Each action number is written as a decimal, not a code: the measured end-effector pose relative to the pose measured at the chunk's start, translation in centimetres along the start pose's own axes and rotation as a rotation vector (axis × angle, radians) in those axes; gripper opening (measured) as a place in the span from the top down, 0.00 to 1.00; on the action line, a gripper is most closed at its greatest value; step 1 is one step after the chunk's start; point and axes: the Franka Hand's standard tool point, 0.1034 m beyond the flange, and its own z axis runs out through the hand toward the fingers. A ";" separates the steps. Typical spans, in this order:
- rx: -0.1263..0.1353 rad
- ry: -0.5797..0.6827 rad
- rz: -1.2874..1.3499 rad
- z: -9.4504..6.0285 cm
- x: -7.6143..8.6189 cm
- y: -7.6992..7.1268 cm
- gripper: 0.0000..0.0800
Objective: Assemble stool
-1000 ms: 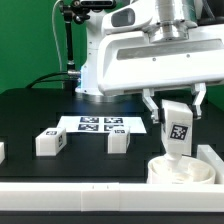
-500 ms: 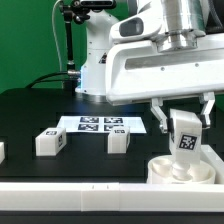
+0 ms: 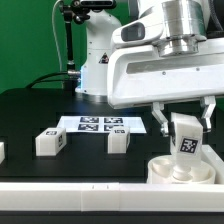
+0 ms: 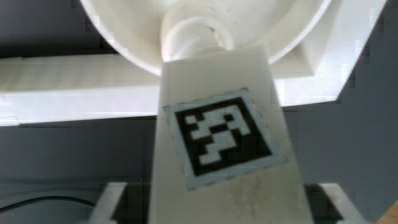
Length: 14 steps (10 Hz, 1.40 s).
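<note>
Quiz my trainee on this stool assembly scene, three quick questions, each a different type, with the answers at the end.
1. True or false: the hand grips a stool leg above the round seat.
2. Multiple choice: the marker board lies on A) the green wall, B) the black table, C) the seat.
3. Short answer: what is printed on the held leg's face in the wrist view?

Key: 1 true; 2 B; 3 a black-and-white marker tag.
</note>
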 end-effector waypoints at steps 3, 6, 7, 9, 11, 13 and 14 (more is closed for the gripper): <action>-0.004 -0.010 0.002 0.6 -0.6 0.4 0.59; -0.006 -0.011 0.002 0.7 -0.7 0.6 0.59; -0.011 0.004 0.001 0.7 -0.8 0.8 0.59; -0.018 0.037 -0.001 0.6 -1.2 0.9 0.59; -0.016 0.038 0.007 0.5 -1.3 0.6 0.59; -0.016 0.038 0.007 0.5 -1.2 0.6 0.59; -0.016 0.038 0.007 0.5 -1.2 0.6 0.59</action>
